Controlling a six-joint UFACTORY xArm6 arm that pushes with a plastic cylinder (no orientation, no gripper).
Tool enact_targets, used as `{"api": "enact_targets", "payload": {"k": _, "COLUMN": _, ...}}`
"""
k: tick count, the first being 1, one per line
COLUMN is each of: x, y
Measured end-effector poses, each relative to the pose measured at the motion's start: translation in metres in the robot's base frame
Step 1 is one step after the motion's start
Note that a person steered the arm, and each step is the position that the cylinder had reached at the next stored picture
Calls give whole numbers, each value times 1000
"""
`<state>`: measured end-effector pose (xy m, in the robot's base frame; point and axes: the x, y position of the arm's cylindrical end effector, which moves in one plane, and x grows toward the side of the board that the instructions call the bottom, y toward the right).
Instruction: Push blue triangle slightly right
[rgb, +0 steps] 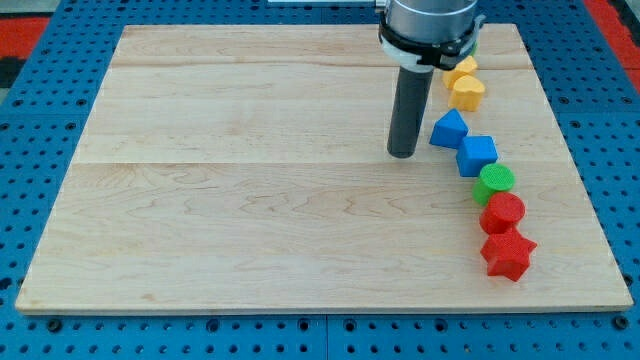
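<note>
tip: rod end (402, 154) on the wooden board (250, 200), upper right area; bare rod, nothing to open or close
target: blue triangle (449, 129), near the board's right edge, just right of the tip, small gap
neighbours: blue cube (477, 153) touching it lower right; yellow blocks (465, 88) above
push: straight right should do, keep it short

Bright, even light falls from above on the pale wooden surface (250, 200), with no hard glare on it. Shadows are soft and short: a faint one sits at the foot of the dark rod near my tip (402, 155), and small ones sit under the blocks. Focus is sharp throughout; the edges look straight.
</note>
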<state>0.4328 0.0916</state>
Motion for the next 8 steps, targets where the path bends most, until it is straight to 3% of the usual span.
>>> {"api": "enact_targets", "payload": {"k": 3, "x": -28, "y": 22}}
{"api": "enact_targets", "payload": {"k": 8, "x": -33, "y": 59}}
